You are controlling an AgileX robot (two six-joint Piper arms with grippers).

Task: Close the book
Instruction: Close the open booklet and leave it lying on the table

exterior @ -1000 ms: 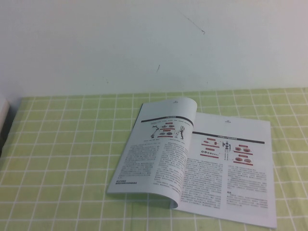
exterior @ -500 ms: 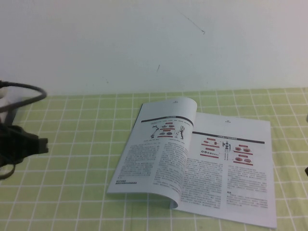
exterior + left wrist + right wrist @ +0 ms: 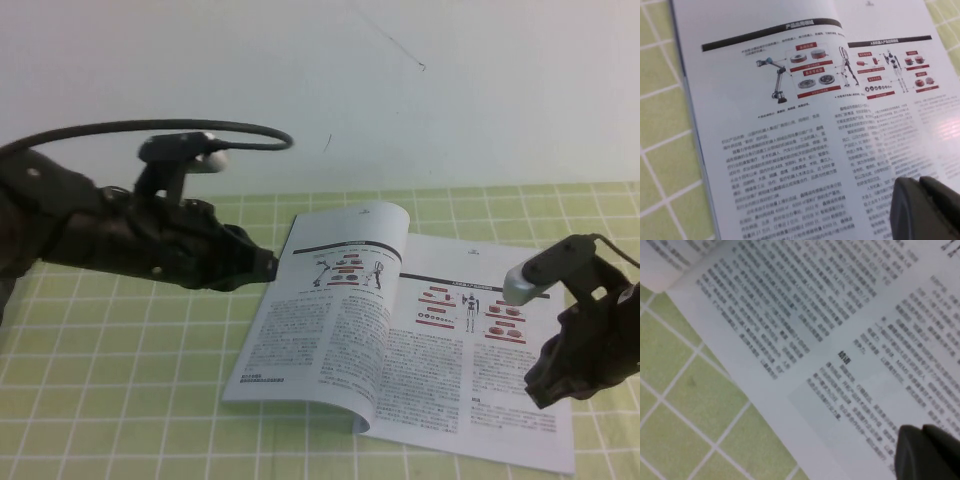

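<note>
The book (image 3: 400,330) lies open and flat on the green checked cloth (image 3: 120,380), a bit to the right of the middle. Both pages are white with small black words and red and black pictures. The left page bends up in a hump near the fold. The words are too small to read, and the cover does not show.

The left gripper (image 3: 268,266) hangs just beside the book's far left edge, closed. The right gripper (image 3: 540,385) hangs over the right page near its outer edge, closed too, and hides some of that page. Both arms are cut off at the sides.
</note>
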